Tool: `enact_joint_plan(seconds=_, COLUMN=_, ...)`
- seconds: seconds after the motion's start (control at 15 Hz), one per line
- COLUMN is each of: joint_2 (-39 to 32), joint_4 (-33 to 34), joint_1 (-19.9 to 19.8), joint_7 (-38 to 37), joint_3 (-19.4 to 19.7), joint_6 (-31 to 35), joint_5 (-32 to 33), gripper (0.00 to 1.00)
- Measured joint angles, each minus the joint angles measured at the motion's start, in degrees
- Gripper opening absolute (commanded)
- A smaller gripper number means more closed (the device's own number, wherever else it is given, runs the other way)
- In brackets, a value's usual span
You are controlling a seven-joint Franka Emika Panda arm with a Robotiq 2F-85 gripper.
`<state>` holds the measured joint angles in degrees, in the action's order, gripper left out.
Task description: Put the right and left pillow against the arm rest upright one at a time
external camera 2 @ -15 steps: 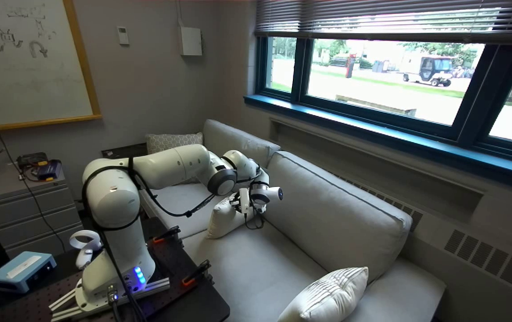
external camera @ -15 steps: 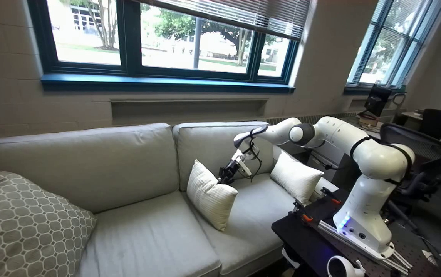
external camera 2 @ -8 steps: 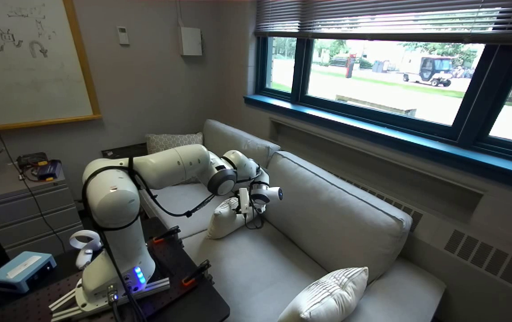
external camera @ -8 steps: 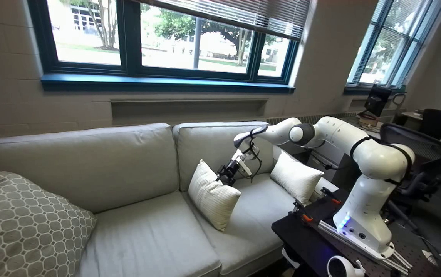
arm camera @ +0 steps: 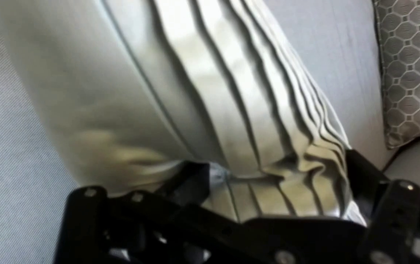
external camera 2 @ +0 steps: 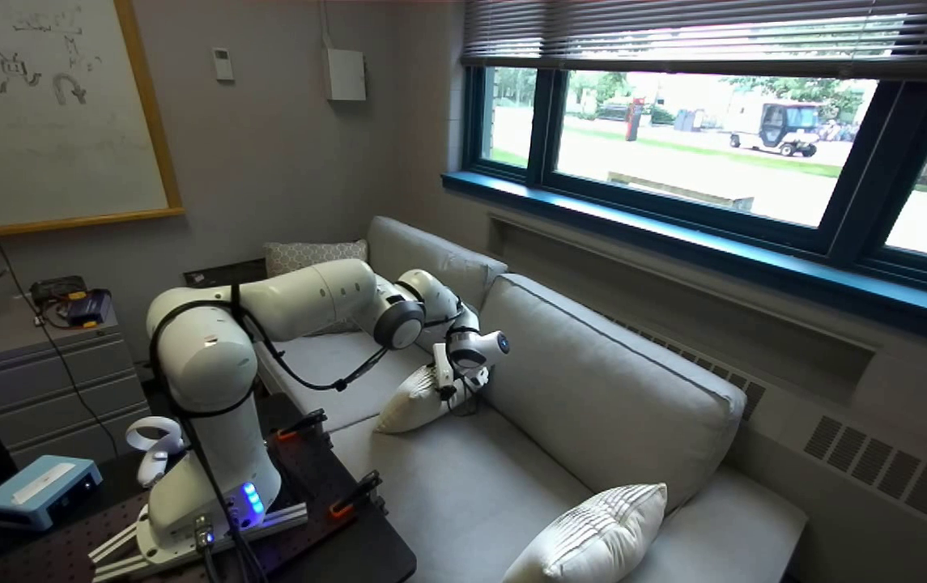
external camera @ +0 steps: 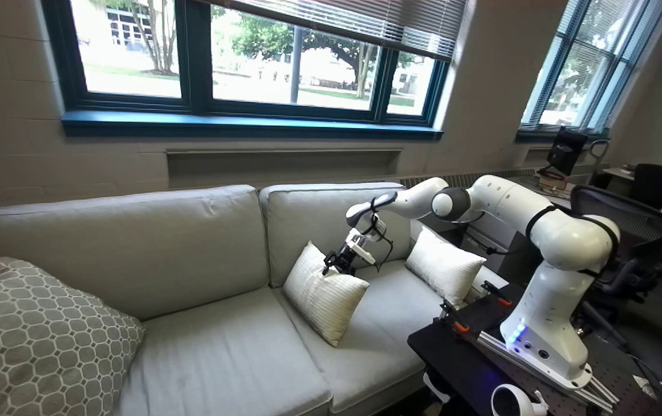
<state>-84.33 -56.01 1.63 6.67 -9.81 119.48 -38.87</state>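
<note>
Evidently unclenched gripper [arm camera: 276, 168]: stood with jaws well apart around the upper part of the middle pillow [external camera: 326, 297], seeming to touch the creased cloth but not grip. Probably astride the edge for steering or steadying, not for carrying.

Middle pillow: stood tilted on the sofa [external camera 2: 463, 486], by the join of two seat cushions [external camera: 221, 346], with a corner toward the front edge. Sat well apart from the arm rest [external camera 2: 734, 526], hence judged unfinished. Called next, in all likelihood, for a firm hold or a clean withdrawal. Risked slumping once unsupported, being soft.

End pillow [external camera: 445, 267]: leaned, tilted, at the sofa's end near the black table [external camera 2: 366, 542], apparently against the arm rest. Probably placed so for backing, and likely the settled half of the task.

Arm rest: rose low at that same end, beyond the end pillow. Presumably chosen as a prop against flopping flat.

Patterned cushion [external camera: 47, 341]: rested at the opposite end, apart from both pillows, maybe hiding another arm rest.

Black table: stood just beside the front edge, presumably to bring the seat within reach of the robot arm [external camera 2: 313, 300].
</note>
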Motion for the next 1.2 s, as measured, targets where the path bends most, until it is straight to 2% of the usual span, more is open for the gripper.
enact_joint_plan(seconds=0.07, joint_2=0.0, joint_4=-0.1, joint_1=0.7, joint_7=-1.5, joint_3=0.4, joint_6=1.5, joint_5=1.1, gripper=0.75)
enact_joint_plan(seconds=0.13, joint_2=0.0, joint_4=-0.3, joint_1=1.3, joint_7=-3.1, joint_3=0.6, joint_6=2.7, joint_5=2.4, gripper=0.73)
enact_joint_plan(seconds=0.4, joint_2=0.0, joint_4=-0.5, joint_1=2.0, joint_7=-8.2, joint_3=0.8, joint_6=5.0, joint_5=6.7, gripper=0.44)
enact_joint_plan(seconds=0.67, joint_2=0.0, joint_4=-0.1, joint_1=1.8, joint_7=-11.1, joint_3=0.1, joint_6=5.8, joint_5=7.9, gripper=0.13)
enact_joint_plan(seconds=0.73, joint_2=0.1, joint_4=0.2, joint_1=1.8, joint_7=-12.0, joint_3=-0.2, joint_6=5.9, joint_5=7.9, gripper=0.09)
enact_joint_plan(seconds=0.93, joint_2=0.3, joint_4=1.5, joint_1=1.5, joint_7=-12.9, joint_3=-1.5, joint_6=6.7, joint_5=7.9, gripper=0.04)
enact_joint_plan(seconds=1.0, joint_2=0.3, joint_4=1.9, joint_1=1.2, joint_7=-12.9, joint_3=-2.0, joint_6=7.5, joint_5=7.9, gripper=0.07)
enact_joint_plan(seconds=1.2, joint_2=0.4, joint_4=1.9, joint_1=-0.9, joint_7=-12.4, joint_3=-3.5, joint_6=12.1, joint_5=6.4, gripper=0.09)
